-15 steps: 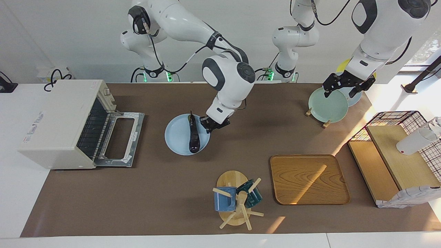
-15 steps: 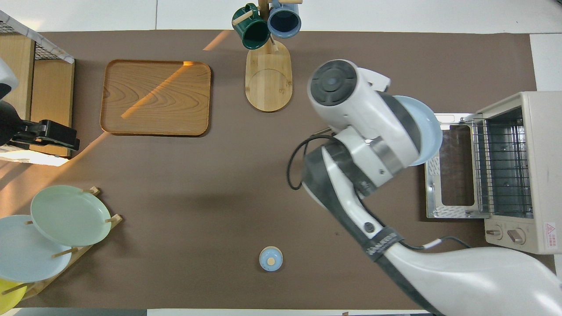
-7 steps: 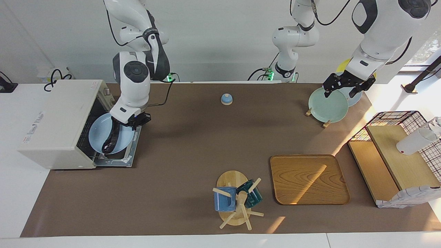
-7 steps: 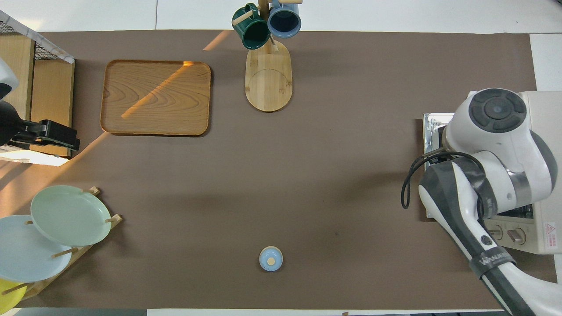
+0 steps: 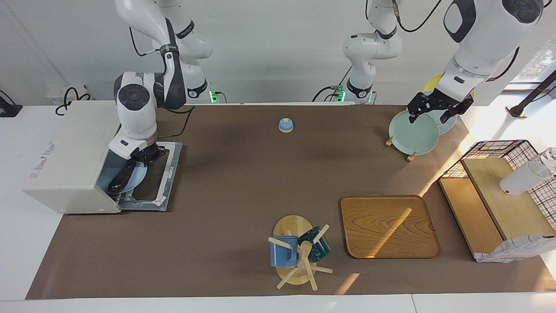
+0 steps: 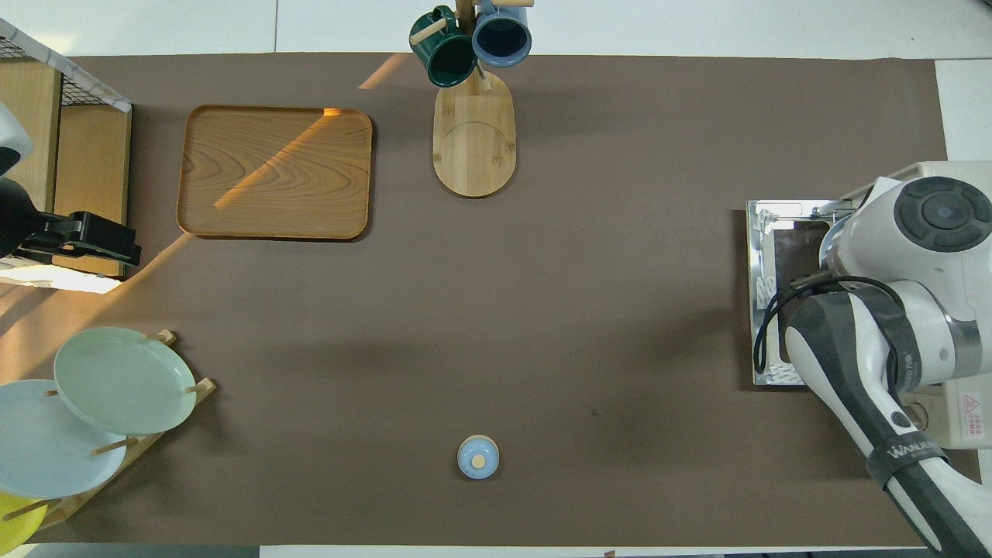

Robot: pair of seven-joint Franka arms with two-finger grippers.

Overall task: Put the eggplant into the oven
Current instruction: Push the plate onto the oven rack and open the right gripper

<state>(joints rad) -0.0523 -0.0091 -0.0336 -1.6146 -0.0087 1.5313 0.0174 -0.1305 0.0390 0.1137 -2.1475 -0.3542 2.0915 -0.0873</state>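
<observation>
- The oven [image 5: 71, 156] stands at the right arm's end of the table, at about 9 o'clock in the facing view, its glass door [image 5: 152, 178] dropped flat onto the brown mat.
- The right gripper [image 5: 143, 157] is at the oven's mouth, over the inner edge of the open door, its fingers closed tight on the rim of a pale blue plate [image 5: 132, 178].
- The plate is partway inside the oven cavity, with its outer part above the door.
- The eggplant [image 5: 120, 180] lies on that plate, dark and glossy, one end pointing into the cavity toward 8 o'clock, the other end under the gripper.
- In the overhead view the right arm's wrist covers the oven's mouth, so plate and eggplant are hidden there.
- The left gripper [image 5: 438, 111] waits beside the plate rack, at about 2 o'clock in the facing view, its fingers spread wide and holding nothing, to the side of a green plate [image 5: 412, 132].
- A small blue bell [image 5: 285, 125] sits near the robots at mid-table, around 12 o'clock.
- A mug tree [image 5: 297, 256] and a wooden tray [image 5: 388, 226] stand farther from the robots, toward 6 and 5 o'clock.
</observation>
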